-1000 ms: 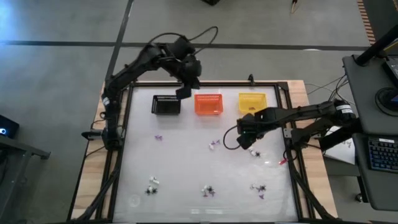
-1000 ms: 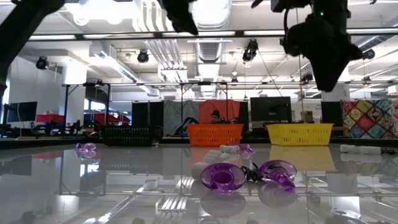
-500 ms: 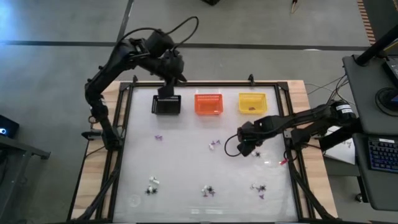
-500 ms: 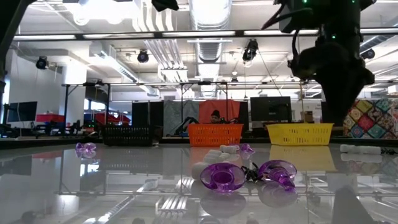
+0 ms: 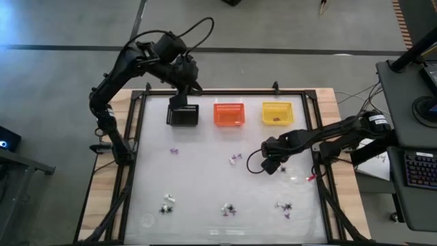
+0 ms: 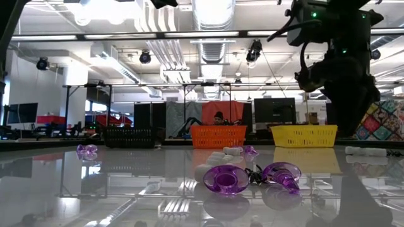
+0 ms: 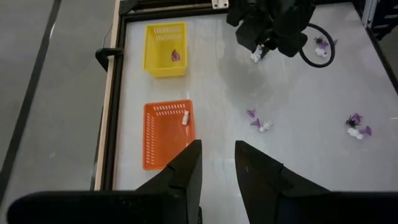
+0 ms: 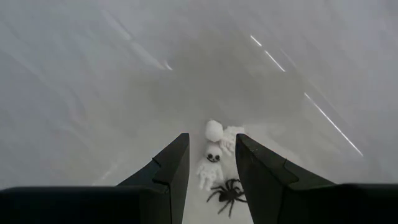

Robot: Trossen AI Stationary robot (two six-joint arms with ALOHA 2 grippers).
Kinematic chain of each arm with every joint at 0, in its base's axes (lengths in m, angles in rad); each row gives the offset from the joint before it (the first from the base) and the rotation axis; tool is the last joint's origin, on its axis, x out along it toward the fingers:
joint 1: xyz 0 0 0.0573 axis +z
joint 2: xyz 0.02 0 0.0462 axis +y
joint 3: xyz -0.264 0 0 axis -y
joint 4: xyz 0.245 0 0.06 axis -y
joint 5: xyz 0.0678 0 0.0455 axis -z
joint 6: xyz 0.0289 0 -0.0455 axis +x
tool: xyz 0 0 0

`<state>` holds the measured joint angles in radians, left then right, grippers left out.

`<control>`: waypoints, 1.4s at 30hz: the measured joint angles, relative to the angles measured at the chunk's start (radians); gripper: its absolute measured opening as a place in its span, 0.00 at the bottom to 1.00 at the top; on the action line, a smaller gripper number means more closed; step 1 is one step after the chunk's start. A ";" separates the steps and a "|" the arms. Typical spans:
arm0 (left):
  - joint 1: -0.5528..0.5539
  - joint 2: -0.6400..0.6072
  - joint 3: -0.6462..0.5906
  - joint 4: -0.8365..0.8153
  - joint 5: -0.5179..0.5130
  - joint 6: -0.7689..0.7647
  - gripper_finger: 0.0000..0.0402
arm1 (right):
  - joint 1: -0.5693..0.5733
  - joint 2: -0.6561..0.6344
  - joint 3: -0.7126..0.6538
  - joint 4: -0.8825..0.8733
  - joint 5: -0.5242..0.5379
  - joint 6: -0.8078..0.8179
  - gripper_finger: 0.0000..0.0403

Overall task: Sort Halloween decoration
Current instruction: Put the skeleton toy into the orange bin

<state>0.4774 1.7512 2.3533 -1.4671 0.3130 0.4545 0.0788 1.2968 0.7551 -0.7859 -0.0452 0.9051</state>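
Observation:
Halloween decorations lie scattered on the white table: purple bits and black-and-white clusters. My right gripper points down, open. Its fingers stand on either side of a white skeleton figure, with a black spider beside it, at the table's right middle. My left gripper hangs open with nothing between its fingers, high over the black basket at the far left.
An orange basket holding a white piece and a yellow basket holding a purple piece stand in a row with the black one along the far edge. A dark frame rims the table. Purple rings lie near the low camera.
My left gripper has swung toward the table's left, from between the black and orange baskets to above the black basket, rising a little. My right gripper has sunk straight down toward the white skeleton figure. Neither has changed its opening.

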 joint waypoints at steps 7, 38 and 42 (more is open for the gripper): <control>-0.001 0.003 -0.013 -0.001 0.008 -0.003 0.19 | 0.000 0.000 -0.075 0.102 -0.011 0.001 0.30; -0.003 0.005 -0.013 -0.011 0.012 -0.011 0.19 | -0.031 0.125 -0.106 0.175 -0.021 0.063 0.04; -0.003 0.005 -0.013 -0.019 0.011 -0.011 0.19 | -0.037 0.074 -0.087 0.164 -0.022 0.078 0.04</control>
<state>0.4744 1.7557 2.3403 -1.4863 0.3244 0.4435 0.0414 1.3707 0.6680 -0.6215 -0.0673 0.9833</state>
